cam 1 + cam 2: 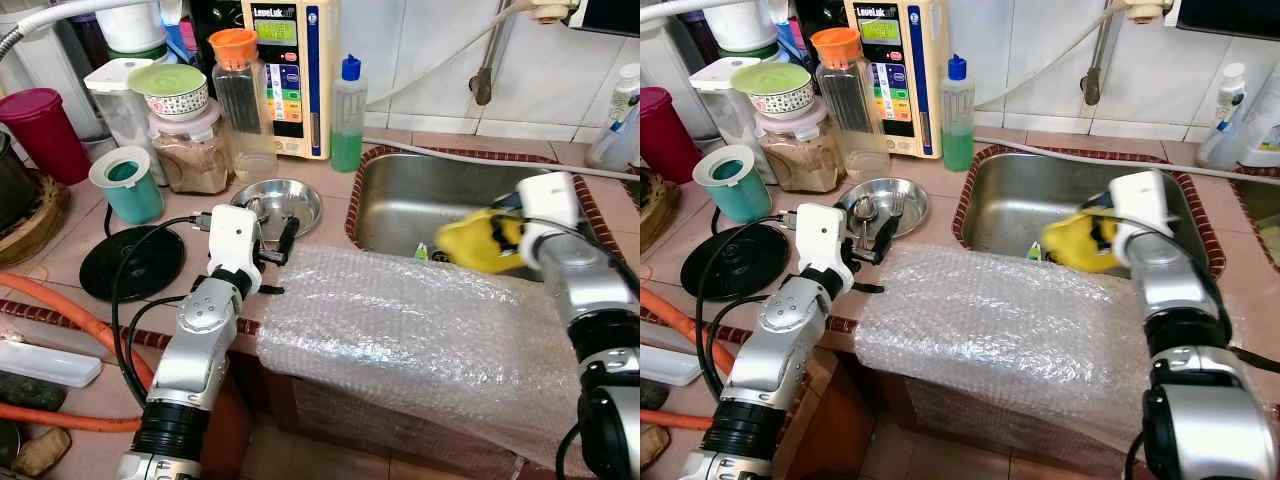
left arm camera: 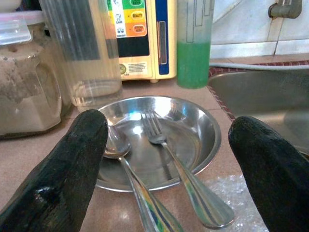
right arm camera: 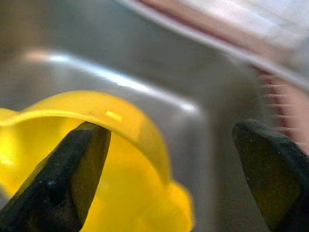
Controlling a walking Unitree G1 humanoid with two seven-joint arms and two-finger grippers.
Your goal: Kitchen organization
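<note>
Yellow plastic cup [image 1: 478, 240] sits over the sink [image 1: 400, 205] on the right, the open right gripper [image 3: 169, 164] straddling its rim, one finger inside. Left gripper [image 2: 166, 164] hovers open near the steel dish [image 2: 193, 133] holding a spoon [image 2: 116, 147] and fork [image 2: 166, 145]; judging by this, tidying is barely underway

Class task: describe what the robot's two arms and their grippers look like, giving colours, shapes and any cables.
Both arms are built of rounded silver metallic segments with black ring joints. Each wrist carries a boxy white housing. The left gripper and right gripper each have two long, matte black, blunt-tipped fingers. Thin black cables loop loosely from the left wrist down along the arm.
</note>
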